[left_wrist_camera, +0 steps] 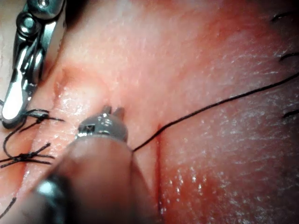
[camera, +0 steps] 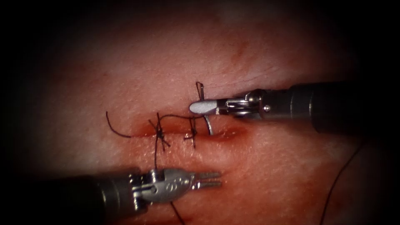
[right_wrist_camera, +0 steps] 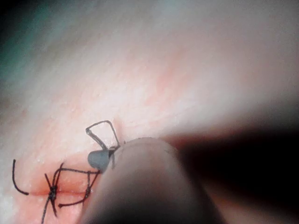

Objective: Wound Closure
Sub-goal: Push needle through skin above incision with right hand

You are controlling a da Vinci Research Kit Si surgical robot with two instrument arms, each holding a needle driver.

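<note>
The tissue (camera: 266, 166) has a cut (camera: 227, 134) running across the picture, with two knotted stitches (camera: 159, 133) on its left part. My right tool (camera: 203, 107) comes in from the right just above the cut, jaws shut on the curved needle (camera: 208, 126). The needle hangs below the jaws and its lower end meets the cut's upper edge near the right end; how deep it sits is unclear. A small loop of thread (camera: 200, 89) rises above those jaws. My left tool (camera: 210, 179) lies below the cut, jaws slightly open and holding nothing.
A loose thread tail (camera: 113, 126) curls left of the stitches. One strand drops from the left knot behind the left tool's wrist (camera: 156, 160). More thread (camera: 337, 183) trails over the tissue at lower right. Red fluid wets the cut's edges.
</note>
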